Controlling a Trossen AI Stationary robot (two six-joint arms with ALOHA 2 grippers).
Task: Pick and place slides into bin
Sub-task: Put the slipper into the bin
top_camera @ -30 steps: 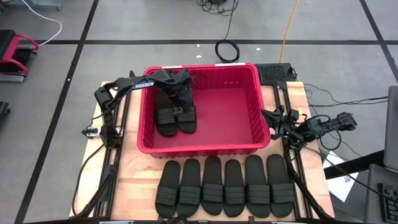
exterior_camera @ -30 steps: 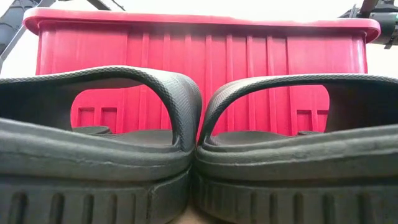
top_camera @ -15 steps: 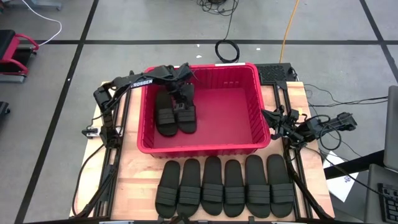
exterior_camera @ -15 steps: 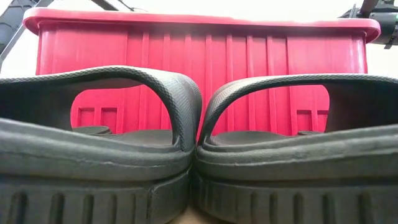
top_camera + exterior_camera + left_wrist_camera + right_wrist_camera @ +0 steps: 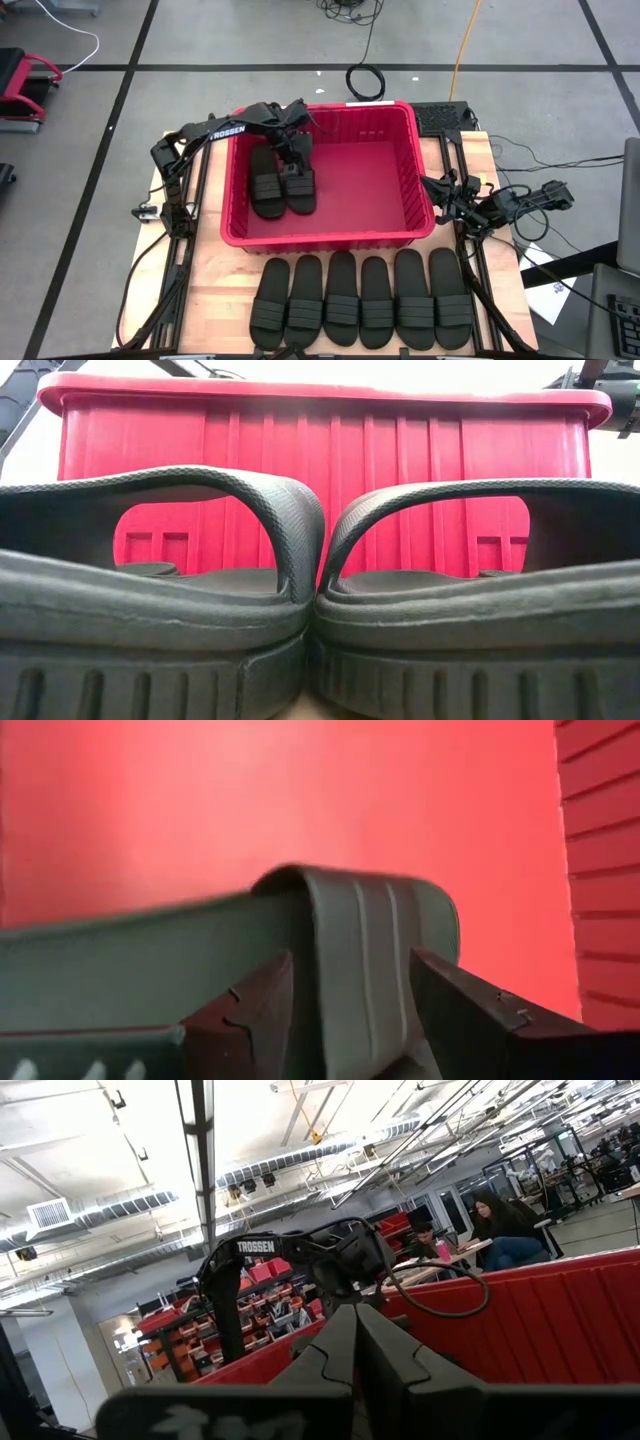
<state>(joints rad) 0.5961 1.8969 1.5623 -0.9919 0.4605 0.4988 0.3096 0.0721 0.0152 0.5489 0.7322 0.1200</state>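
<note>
The red bin [image 5: 330, 238] stands mid-table. Two black slides lie side by side on its floor at the left, soles down [image 5: 268, 190] [image 5: 301, 190]. My left gripper [image 5: 296, 158] is down inside the bin over the far part of the right-hand one. In the left wrist view it [image 5: 350, 960] is open, with that slide's ribbed strap [image 5: 365, 935] between the fingers. Several more slides [image 5: 360, 300] lie in a row on the table in front of the bin; two of them fill the low view [image 5: 160, 590] [image 5: 480, 590]. My right gripper [image 5: 442, 200] waits shut beside the bin's right wall. My left gripper's open fingers [image 5: 250, 1015] come from above and stand on either side of the strap [image 5: 330, 970] of the right-hand slide in the bin. I cannot tell whether they touch it. The slide lies flat on the bin's floor.
The bin's right half [image 5: 375, 185] holds nothing. The wooden table top [image 5: 215, 285] shows bare to the left of the row of slides. Cables and a black box [image 5: 440, 118] lie behind the bin at the right; people sit in the room beyond [image 5: 500, 1230].
My left arm's wrist has drawn back a little toward the bin's far wall, with the gripper staying over the right-hand slide. Both slides in the bin lie where they were.
</note>
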